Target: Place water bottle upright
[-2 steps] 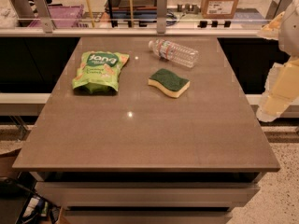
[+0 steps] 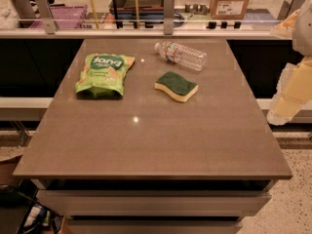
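The water bottle [image 2: 181,55] lies on its side at the back of the brown table [image 2: 146,145]. It is clear and ribbed, with its white cap pointing left and a reddish label band near the cap end. My gripper [image 2: 282,112] is a pale shape at the right edge of the view, beyond the table's right side and well right of the bottle. It holds nothing that I can see.
A green and yellow sponge [image 2: 176,86] lies just in front of the bottle. A green snack bag [image 2: 101,74] lies at the back left. A railing with clutter and a cardboard box [image 2: 232,1] runs behind the table.
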Controlling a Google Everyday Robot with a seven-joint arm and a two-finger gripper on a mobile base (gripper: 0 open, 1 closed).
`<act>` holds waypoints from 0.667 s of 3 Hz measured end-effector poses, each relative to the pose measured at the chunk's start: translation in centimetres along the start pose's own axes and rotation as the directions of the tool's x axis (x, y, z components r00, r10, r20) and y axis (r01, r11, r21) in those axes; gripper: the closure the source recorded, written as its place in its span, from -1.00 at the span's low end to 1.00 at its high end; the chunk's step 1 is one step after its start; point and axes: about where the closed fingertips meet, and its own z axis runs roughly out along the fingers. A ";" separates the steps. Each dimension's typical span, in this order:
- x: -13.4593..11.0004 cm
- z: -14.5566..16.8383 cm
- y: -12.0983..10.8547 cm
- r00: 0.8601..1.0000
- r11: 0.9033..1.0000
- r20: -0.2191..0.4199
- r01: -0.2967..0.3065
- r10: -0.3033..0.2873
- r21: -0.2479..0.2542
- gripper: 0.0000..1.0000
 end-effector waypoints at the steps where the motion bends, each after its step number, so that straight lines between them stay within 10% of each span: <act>1: -0.3 -0.1 -0.7 0.997 0.997 0.043 -0.072 0.071 0.033 -1.00; 2: -0.8 0.2 -1.5 0.982 0.985 0.097 -0.166 0.162 0.039 -1.00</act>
